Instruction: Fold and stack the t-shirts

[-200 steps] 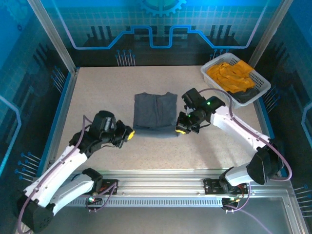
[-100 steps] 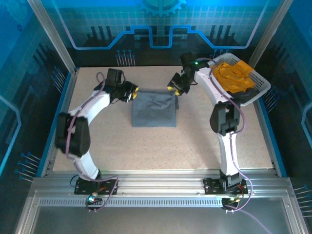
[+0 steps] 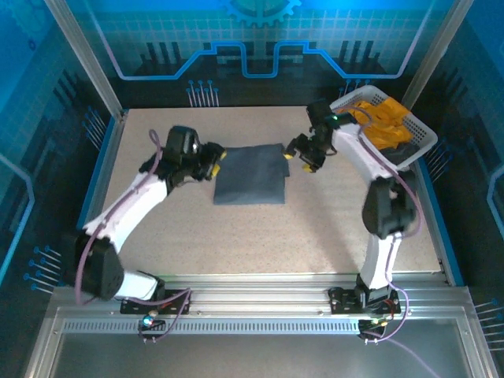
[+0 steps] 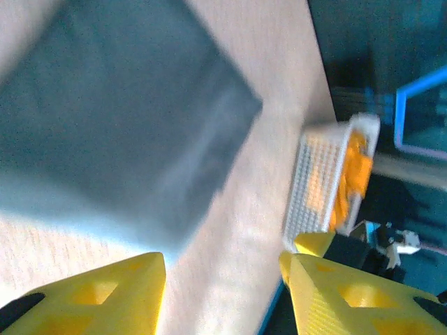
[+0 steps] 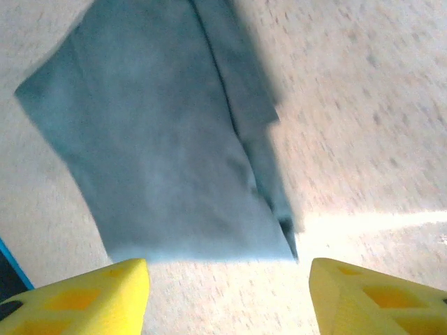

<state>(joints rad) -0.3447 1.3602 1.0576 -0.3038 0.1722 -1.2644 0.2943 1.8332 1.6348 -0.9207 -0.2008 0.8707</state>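
Note:
A slate grey t-shirt (image 3: pixel 250 175) lies folded into a compact rectangle in the middle of the table. My left gripper (image 3: pixel 214 161) hovers just off its far left corner, jaws open and empty. My right gripper (image 3: pixel 301 154) is off the far right corner, also open and empty. In the left wrist view the grey t-shirt (image 4: pixel 119 118) is ahead of the left gripper (image 4: pixel 223 283). The right wrist view has the grey t-shirt (image 5: pixel 160 139) beyond the right gripper (image 5: pixel 227 283). Bright orange-yellow t-shirts (image 3: pixel 379 122) lie bunched in the basket.
The white lattice basket (image 3: pixel 417 150) stands at the far right corner of the table, close behind my right arm; it is also in the left wrist view as the basket (image 4: pixel 318 181). Blue rails and metal posts border the table. Bare tabletop lies in front of the folded shirt.
Both grippers carried the shirt's near edge over to its far edge, then opened and let go. They now sit a little off the far corners. The shirt is folded shorter.

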